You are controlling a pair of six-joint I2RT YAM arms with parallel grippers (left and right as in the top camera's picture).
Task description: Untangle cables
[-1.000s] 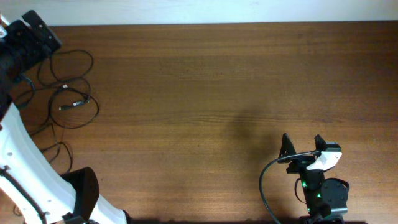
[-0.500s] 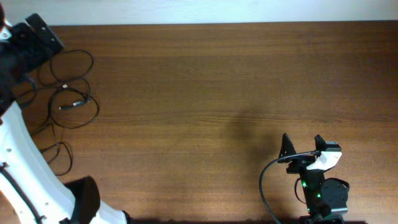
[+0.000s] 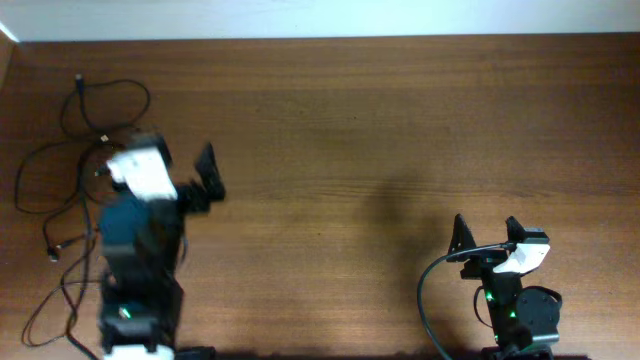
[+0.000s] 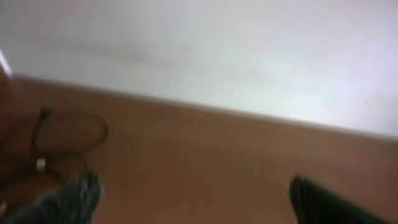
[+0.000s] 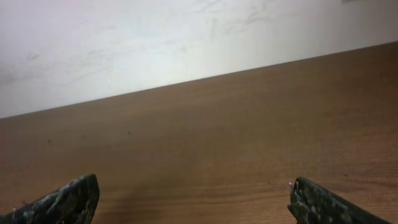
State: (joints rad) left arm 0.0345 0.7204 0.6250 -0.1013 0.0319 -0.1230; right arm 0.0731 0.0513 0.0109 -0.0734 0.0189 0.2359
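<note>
The cables (image 3: 105,112) are thin black cords lying in loose loops over the left end of the wooden table (image 3: 350,130), trailing toward the front edge (image 3: 62,290). My left gripper (image 3: 180,152) hovers just right of the loops, open and empty; the image of it is blurred. In the left wrist view a cable loop (image 4: 68,127) with a small plug lies ahead to the left, beyond the left finger. My right gripper (image 3: 487,230) stands open and empty at the front right, far from the cables. In its own view the right gripper (image 5: 193,190) shows only bare wood and the white wall.
A white wall (image 3: 320,18) runs along the table's far edge. The left arm's base (image 3: 130,320) sits at the front left, partly over the cable trails. A thick black arm cable (image 3: 425,300) curves beside the right arm's base (image 3: 520,310).
The left arm has swung back from the far left corner to a folded pose near the front left, uncovering more cable loops. The right arm has not moved.
</note>
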